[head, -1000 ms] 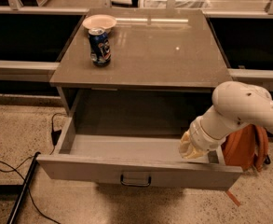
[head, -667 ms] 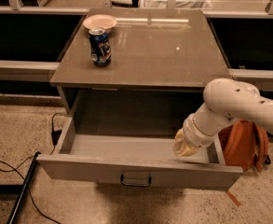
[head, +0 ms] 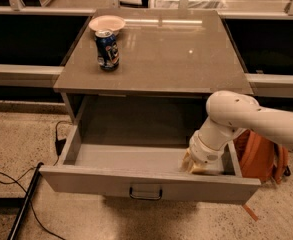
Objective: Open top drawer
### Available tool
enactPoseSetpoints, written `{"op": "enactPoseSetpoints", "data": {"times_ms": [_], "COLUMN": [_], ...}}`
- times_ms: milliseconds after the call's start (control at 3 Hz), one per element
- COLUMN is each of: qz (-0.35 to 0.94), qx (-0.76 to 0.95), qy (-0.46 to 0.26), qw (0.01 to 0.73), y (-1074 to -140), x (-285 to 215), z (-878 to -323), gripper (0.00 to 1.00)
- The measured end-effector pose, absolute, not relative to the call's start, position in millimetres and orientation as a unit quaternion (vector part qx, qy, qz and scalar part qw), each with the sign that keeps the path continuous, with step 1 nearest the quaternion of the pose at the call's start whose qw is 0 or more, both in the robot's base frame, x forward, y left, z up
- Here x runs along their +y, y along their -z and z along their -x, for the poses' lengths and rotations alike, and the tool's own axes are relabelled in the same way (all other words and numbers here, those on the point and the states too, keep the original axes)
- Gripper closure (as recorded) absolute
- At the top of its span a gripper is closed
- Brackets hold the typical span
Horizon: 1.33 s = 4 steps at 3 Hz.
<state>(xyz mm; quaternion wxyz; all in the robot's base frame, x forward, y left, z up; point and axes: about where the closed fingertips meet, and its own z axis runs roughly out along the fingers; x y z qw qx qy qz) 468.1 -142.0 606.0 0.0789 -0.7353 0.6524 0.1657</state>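
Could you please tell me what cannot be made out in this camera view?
All in the camera view.
Gripper, inside the top drawer at its right front: tip hidden behind the drawer's front panel.
Arm: cut off by the right edge.
Can: lettering too small to read.
Orange bag: partly hidden by the arm and drawer.

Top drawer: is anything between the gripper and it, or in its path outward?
Nothing visible. The gripper is inside the top drawer, at its front right corner. The orange backpack stands beside the drawer, not before its front.
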Motion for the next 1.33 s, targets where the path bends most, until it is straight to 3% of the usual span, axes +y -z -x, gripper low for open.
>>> {"op": "enactPoseSetpoints", "data": {"times_ms": [1333], "qz": [0.747], "qx": [0.624], "qy": [-0.224], "qw": [0.047], "y": [-610.6], "x": [-135.3], "z": [-392.8], "gripper": [1.0]}}
